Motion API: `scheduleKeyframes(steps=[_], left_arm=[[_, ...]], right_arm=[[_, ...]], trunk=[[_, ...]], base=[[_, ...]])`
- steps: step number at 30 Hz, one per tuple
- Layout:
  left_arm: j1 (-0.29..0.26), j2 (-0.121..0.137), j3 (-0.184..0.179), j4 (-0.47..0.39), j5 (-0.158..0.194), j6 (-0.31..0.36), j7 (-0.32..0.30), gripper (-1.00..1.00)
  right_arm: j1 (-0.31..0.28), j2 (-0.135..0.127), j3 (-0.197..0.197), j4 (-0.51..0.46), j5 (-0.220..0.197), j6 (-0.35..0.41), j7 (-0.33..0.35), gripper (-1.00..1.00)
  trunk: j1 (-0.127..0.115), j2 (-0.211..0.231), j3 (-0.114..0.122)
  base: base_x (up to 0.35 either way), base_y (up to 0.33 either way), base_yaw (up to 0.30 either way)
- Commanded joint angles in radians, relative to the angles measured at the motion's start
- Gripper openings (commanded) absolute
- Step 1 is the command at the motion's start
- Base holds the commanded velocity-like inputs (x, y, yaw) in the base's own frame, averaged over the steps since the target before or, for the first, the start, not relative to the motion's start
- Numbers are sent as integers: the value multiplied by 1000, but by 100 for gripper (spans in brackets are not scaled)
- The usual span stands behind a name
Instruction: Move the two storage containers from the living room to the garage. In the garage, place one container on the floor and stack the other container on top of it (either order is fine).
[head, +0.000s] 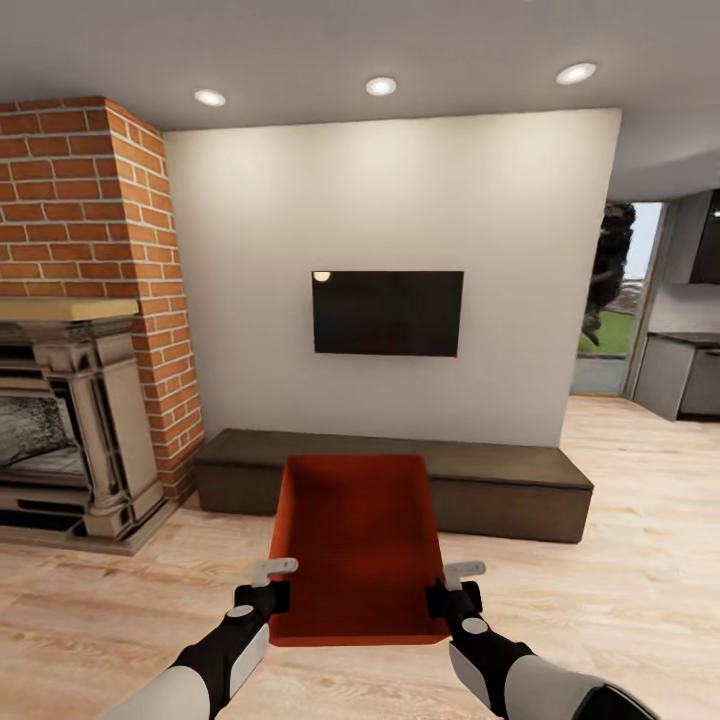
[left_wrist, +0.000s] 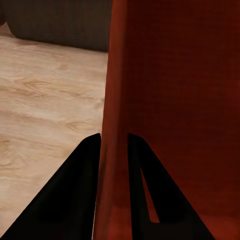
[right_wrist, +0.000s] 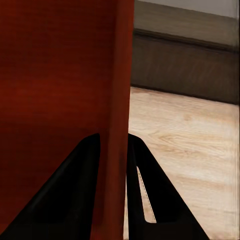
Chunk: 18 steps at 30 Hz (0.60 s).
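Left gripper (head: 268, 590) and right gripper (head: 452, 592): each pinching a side wall of one orange-red storage container (head: 357, 545), held above wood-plank flooring (head: 620, 560) before the low dark cabinet (head: 500, 480).

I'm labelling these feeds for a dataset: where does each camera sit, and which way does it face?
Head view: on the head, facing the wall TV and low cabinet; both forearms hold the storage container.
Left wrist view: looks along the left gripper, astride a container wall.
Right wrist view: along the right gripper, astride the opposite wall.
All share the container and the wood-plank flooring.
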Motion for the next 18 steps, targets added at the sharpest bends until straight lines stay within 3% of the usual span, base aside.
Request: scheduleKeyframes(steps=[1,18], left_arm=[[-1,-1,4,-4,-7,-2,13,-100],[-1,1,2,-4,-8,-2,13,-100]], right_arm=[[-1,5,-37,3,-20,-2,-5,-100],[-1,5,-37,3,-20,-2,-5,-100]], trunk=[[0,-1,-1],[0,-1,-1]], base=[[0,0,-286],[0,0,-286]])
